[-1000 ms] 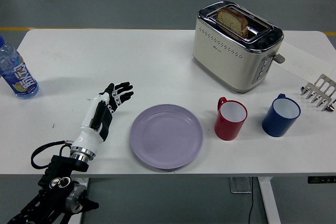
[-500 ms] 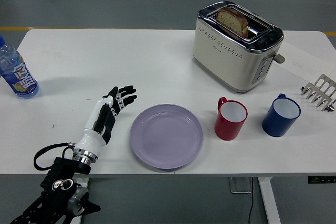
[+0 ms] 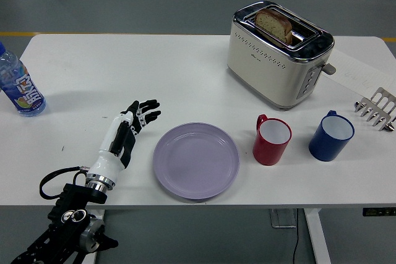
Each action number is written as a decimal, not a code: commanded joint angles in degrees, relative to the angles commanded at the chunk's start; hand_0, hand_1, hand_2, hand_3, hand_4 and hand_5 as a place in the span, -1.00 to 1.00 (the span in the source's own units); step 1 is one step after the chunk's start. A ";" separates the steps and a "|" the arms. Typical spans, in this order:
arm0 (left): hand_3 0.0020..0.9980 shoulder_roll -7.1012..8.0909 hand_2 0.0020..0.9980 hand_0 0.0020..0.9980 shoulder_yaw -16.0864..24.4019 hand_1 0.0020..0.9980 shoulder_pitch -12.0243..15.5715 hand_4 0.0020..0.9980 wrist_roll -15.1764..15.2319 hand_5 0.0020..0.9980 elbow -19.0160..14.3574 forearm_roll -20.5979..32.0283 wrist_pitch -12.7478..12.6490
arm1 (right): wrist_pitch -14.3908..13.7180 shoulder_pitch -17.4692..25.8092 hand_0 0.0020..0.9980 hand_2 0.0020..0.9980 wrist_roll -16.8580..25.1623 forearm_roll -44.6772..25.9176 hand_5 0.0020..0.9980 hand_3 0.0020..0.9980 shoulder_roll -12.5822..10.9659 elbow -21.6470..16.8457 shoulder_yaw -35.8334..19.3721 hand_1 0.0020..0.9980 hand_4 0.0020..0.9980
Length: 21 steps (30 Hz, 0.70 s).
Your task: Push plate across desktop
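Left hand (image 3: 131, 125) low over the table, fingers extended, empty, just left of lavender plate (image 3: 196, 160).

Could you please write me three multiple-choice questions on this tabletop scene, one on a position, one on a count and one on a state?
1. Where does the round lilac plate lie?
A. Behind the cream and chrome toaster
B. Near the front edge of the white table, left of the red mug
C. Beside the blue-capped water bottle

2. How many mugs stand on the table?
A. One
B. Two
C. Three

3. What is the left hand doing?
A. Gripping the plate
B. Holding the bottle
C. Open, holding nothing, left of the plate and clear of it

Answers:
1 B, since the plate sits by the near edge with the red mug to its right.
2 B, the red mug and the blue mug.
3 C, since its fingers are spread and table shows between them and the plate.
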<state>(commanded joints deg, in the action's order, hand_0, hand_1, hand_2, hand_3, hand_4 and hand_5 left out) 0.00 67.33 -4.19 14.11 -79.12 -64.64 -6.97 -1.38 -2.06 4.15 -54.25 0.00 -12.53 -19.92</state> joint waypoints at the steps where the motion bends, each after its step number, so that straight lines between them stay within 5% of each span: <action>1: 0.41 0.00 0.55 0.59 0.05 0.50 -0.02 0.07 0.00 1.00 0.01 0.00 0.00 | 0.27 0.02 0.19 0.40 0.10 -0.41 0.30 0.42 0.00 -0.05 0.34 0.09 -0.07; 7: 0.41 0.00 0.55 0.59 0.52 0.50 -0.14 0.07 0.02 1.00 0.12 -0.02 -0.03 | 1.44 0.17 0.19 0.41 0.67 -3.63 0.23 0.41 0.00 0.02 3.13 0.09 -0.07; 21: 0.41 0.00 0.55 0.59 1.14 0.50 -0.37 0.07 0.15 1.00 0.27 0.05 -0.14 | -0.83 -0.42 0.19 0.39 2.01 -1.31 0.32 0.38 0.00 0.34 1.15 0.07 -0.04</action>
<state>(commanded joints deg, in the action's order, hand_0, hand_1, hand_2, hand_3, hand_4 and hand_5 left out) 0.00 68.47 -4.57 14.26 -78.85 -64.59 -7.11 -2.21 -2.48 6.16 -55.57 0.00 -12.19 -18.77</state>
